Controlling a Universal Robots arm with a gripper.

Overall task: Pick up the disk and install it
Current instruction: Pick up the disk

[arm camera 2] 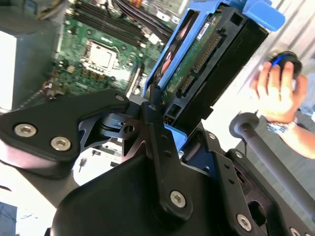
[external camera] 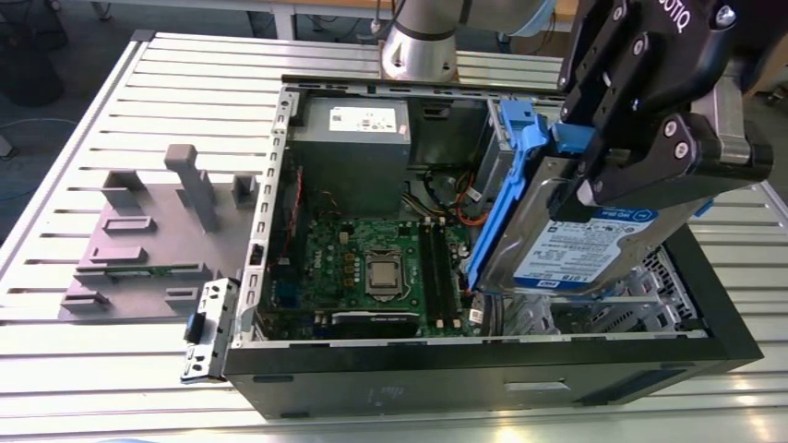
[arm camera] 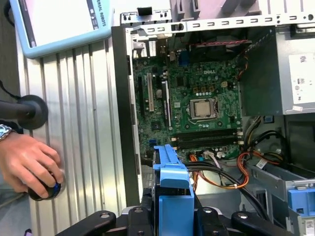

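Pick-up is complete: the end effector point(external camera: 634, 180) is clamped on the disk point(external camera: 589, 242), which hangs tilted in its grasp, clear of the tabletop point(external camera: 99, 369). Directly below the end effector lie the open computer case point(external camera: 493, 365) and its metal drive cage point(external camera: 622, 309). Installation remains: the disk appears not yet seated in the cage, judging by its tilt.

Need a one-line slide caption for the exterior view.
Gripper holds the blue-framed disk tilted above the open computer case on the slatted table.
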